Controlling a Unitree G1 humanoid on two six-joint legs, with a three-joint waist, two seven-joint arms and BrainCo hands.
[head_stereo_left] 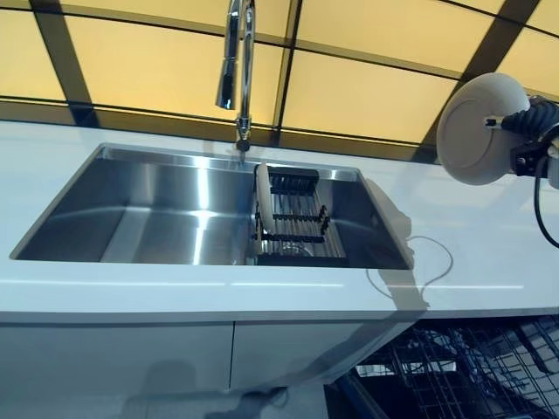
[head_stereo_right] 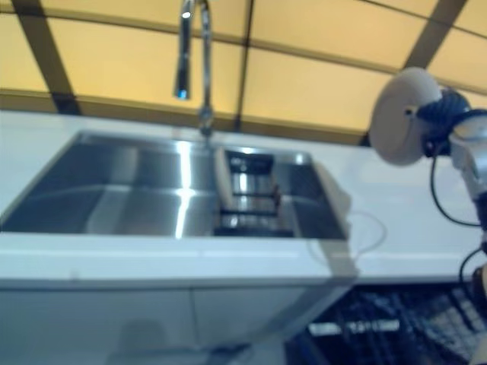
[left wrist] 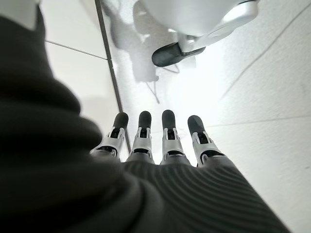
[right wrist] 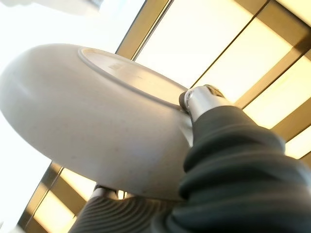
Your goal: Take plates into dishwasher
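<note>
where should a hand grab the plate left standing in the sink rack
By its top rim, from above. The plate stands on edge at the left end of the rack, only its upper rim clear. The right hand already holds another plate.

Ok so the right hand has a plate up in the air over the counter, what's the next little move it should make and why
Probably lower the plate down and back toward me, to the dishwasher rack. The right hand grips it by the rim, held on edge above the white counter, and the open rack sits just below the counter edge on that side. One more plate stands in the sink's drying rack. The left hand hangs open over the floor.
</note>
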